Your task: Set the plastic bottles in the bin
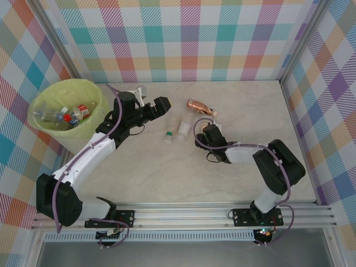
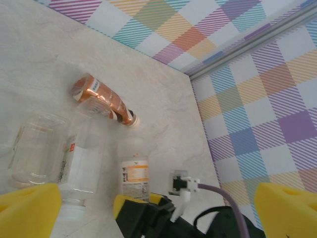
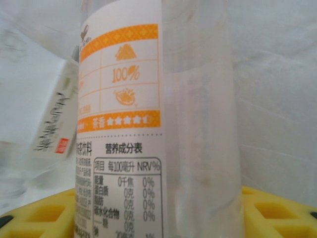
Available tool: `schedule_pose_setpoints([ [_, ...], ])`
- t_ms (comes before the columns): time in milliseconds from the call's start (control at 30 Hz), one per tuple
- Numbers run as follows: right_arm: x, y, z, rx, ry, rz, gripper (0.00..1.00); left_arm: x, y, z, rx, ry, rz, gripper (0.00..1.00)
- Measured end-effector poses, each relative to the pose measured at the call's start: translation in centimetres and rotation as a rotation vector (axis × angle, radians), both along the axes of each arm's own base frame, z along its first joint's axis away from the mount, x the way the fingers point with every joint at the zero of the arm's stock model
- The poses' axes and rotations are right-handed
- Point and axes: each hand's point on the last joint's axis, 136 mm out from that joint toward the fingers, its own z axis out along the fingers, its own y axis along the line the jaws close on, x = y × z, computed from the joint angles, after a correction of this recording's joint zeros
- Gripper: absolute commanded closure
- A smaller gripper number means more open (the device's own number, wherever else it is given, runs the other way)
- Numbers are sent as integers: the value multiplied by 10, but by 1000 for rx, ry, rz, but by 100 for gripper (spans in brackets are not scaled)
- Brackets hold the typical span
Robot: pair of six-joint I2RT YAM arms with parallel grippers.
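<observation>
r gripper is closed round the orange-label bottle, pads set either side of its body, prob. for a lift to the bin. a white-label bottle is left lying just beside it, so side room is tight. l gripper is held spread wide, empty, btwn bottles & bin. brown bottle is seen further back, clear of the wall. bin, far left corner, is loaded w/ several bottles; open table is left toward it.

The bottle label reads "100%" and "NRV%".

Pastel plaid walls, yellow-green bin, brown-labelled bottle, orange-labelled bottle.
</observation>
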Motion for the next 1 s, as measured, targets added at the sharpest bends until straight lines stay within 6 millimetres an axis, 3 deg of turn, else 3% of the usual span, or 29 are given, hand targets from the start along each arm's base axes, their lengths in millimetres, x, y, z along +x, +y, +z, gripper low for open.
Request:
schedule_pose_setpoints([
  [233, -10, 25, 50, 75, -145, 201, 56, 3, -8, -7, -25, 16, -36, 0],
  [333, -20, 46, 81, 131, -220, 338, 55, 4, -23, -17, -63, 50, -107, 0],
  [567, -44, 92, 128, 244, -291, 583, 52, 3, -45, -38, -108, 125, -204, 1],
  [800, -63, 123, 162, 323, -339, 715, 52, 1, -52, -30, -136, 116, -223, 24],
  [900, -66, 127, 166, 337, -337, 729, 50, 1, -55, -25, -153, 103, -240, 42],
  [1000, -66, 127, 166, 336, -334, 729, 42, 2, -55, -22, -148, 79, -246, 59],
])
